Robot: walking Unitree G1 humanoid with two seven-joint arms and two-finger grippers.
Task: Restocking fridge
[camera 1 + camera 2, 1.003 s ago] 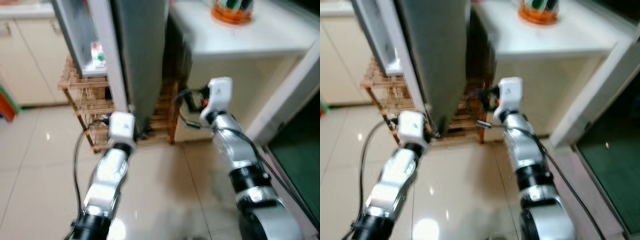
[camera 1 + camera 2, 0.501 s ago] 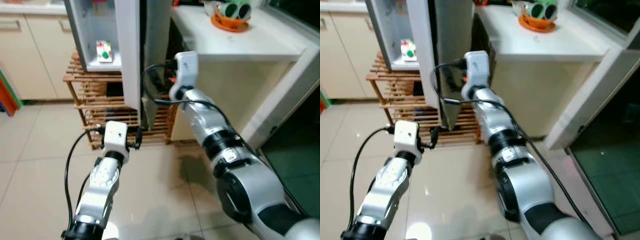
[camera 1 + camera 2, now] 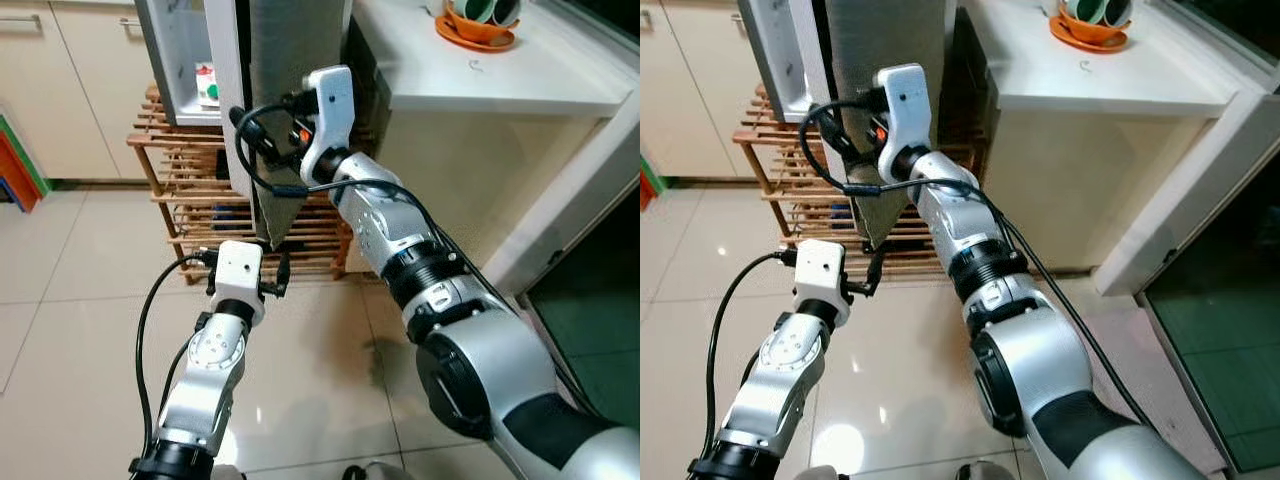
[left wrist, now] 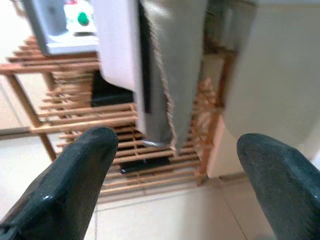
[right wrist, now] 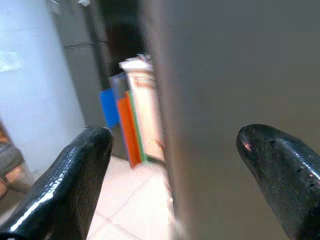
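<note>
A small fridge [image 3: 225, 90] stands on a wooden rack, its white door ajar, with a red-and-green carton [image 3: 207, 85] on an inner shelf. A grey sheet [image 3: 290, 80] with a ragged lower edge [image 4: 167, 100] hangs along the door's edge. My right arm [image 3: 380, 220] reaches up to it; the right gripper [image 5: 175, 165] is open, its fingers [image 5: 75, 180] set apart on either side of the grey edge. My left gripper [image 4: 175, 165] hangs open and holds nothing, low in front of the rack, below the fridge.
The wooden slatted rack [image 3: 180, 190] holds the fridge off the tiled floor [image 3: 80, 320]. A white counter [image 3: 480, 70] with an orange bowl [image 3: 478, 25] stands just right of the fridge. Cream cabinets [image 3: 80, 90] line the left; a dark doorway [image 3: 600, 330] lies right.
The camera has shifted and steadied. My right arm has risen from beside the counter up to the grey edge at the fridge door. The left arm stays low before the rack.
</note>
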